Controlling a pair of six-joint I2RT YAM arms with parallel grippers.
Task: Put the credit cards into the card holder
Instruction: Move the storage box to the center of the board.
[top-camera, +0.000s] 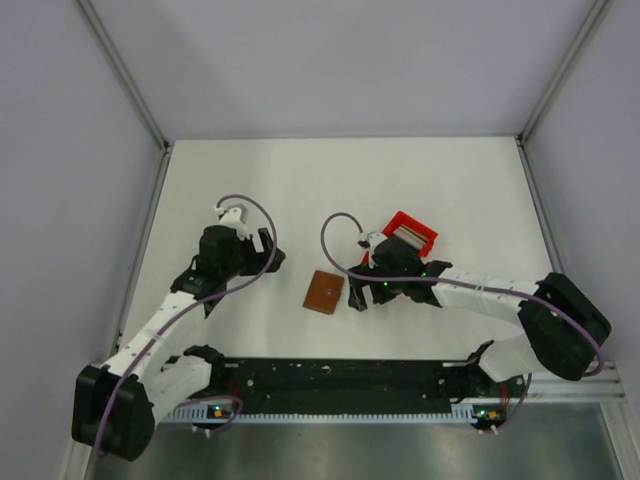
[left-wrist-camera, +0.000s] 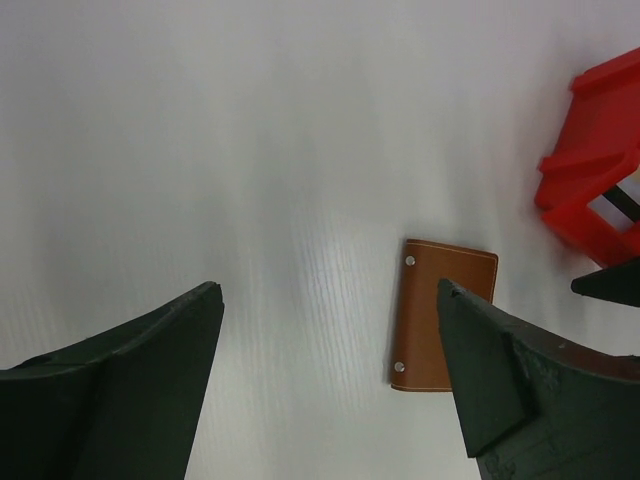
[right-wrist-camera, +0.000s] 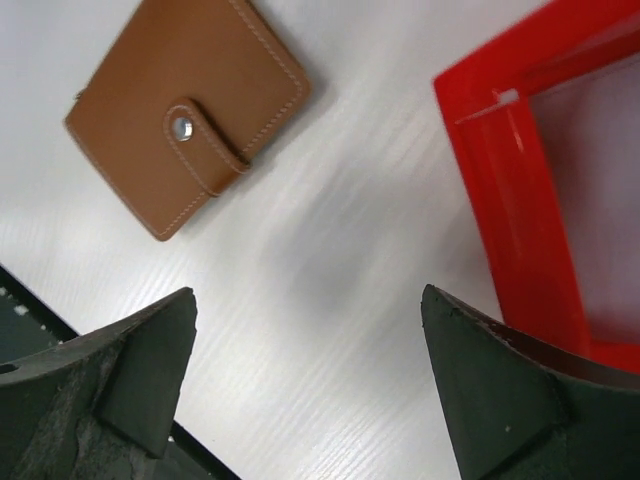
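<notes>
The brown card holder (top-camera: 324, 292) lies closed and flat on the white table between the two arms. It also shows in the left wrist view (left-wrist-camera: 432, 315) and in the right wrist view (right-wrist-camera: 187, 110), its tab snapped shut. The credit cards (top-camera: 411, 236) stand as pale edges inside the red bin (top-camera: 424, 232); their faces are hidden. My left gripper (top-camera: 268, 252) is open and empty, left of the holder. My right gripper (top-camera: 360, 290) is open and empty, just right of the holder and beside the bin's near-left corner.
The red bin shows at the right edge of both wrist views, in the left (left-wrist-camera: 592, 175) and the right (right-wrist-camera: 530, 180). A black base rail (top-camera: 340, 385) runs along the table's near edge. Grey walls enclose the table on three sides.
</notes>
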